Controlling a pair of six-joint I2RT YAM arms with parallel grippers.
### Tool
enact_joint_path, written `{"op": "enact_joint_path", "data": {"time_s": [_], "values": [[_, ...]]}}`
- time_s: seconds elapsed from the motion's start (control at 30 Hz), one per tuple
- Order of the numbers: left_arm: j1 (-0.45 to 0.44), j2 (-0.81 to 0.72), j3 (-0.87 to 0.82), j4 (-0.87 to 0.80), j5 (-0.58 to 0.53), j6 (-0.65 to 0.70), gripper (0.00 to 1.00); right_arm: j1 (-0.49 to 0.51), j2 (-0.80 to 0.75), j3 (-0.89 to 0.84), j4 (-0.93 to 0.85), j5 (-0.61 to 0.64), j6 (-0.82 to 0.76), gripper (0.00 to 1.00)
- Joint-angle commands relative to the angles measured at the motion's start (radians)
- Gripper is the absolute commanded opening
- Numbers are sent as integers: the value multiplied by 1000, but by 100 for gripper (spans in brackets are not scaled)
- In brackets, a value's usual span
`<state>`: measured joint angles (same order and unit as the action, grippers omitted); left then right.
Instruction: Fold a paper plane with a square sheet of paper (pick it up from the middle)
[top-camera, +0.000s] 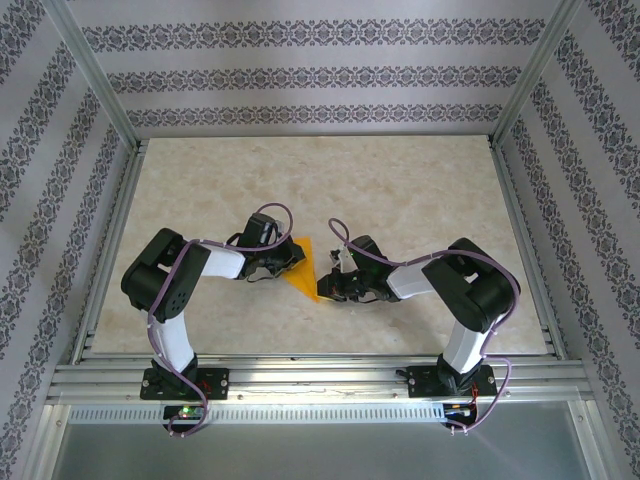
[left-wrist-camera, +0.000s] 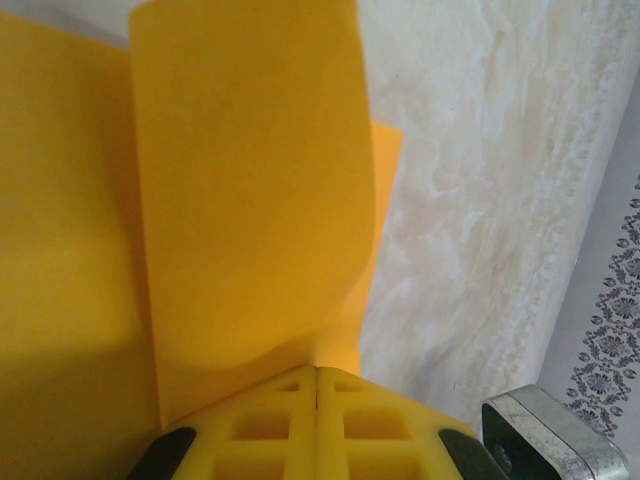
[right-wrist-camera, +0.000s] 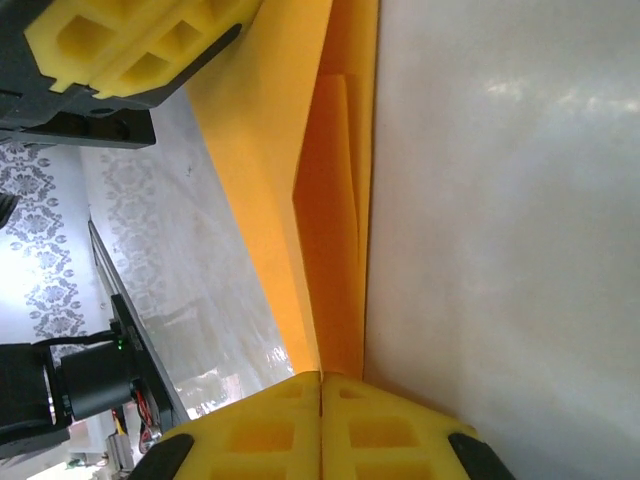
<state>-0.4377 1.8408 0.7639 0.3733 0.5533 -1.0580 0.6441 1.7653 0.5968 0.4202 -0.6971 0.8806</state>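
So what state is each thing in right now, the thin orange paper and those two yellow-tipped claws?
Thin orange-yellow sheet of paper: partly folded, layers overlapping, not yet a plane, pinched by both grippers.
Left gripper, yellow-fingered: shut on the paper.
Right gripper, yellow-fingered: shut on the paper's folded edge.

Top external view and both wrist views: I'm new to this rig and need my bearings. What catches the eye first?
The orange-yellow sheet of paper, partly folded into a pointed shape, stands out at the middle of the pale marble-patterned table. The left gripper and the right gripper meet at it from opposite sides, each with its yellow fingertips shut on the paper.
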Motion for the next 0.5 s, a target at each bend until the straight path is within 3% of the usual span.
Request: {"op": "enact_joint_path", "data": {"time_s": [0.0,0.23,0.47], "values": [[-7,18,-19,-50,-21,10,2,24,-2,-12,-180,-12,-50,8],[-7,16,-22,-51,-25,9,2,44,-47,42,-358,6,-135,13],[-7,21,-27,-41,-23,5,2,47,-55,57,-390,7,-147,5]]}}
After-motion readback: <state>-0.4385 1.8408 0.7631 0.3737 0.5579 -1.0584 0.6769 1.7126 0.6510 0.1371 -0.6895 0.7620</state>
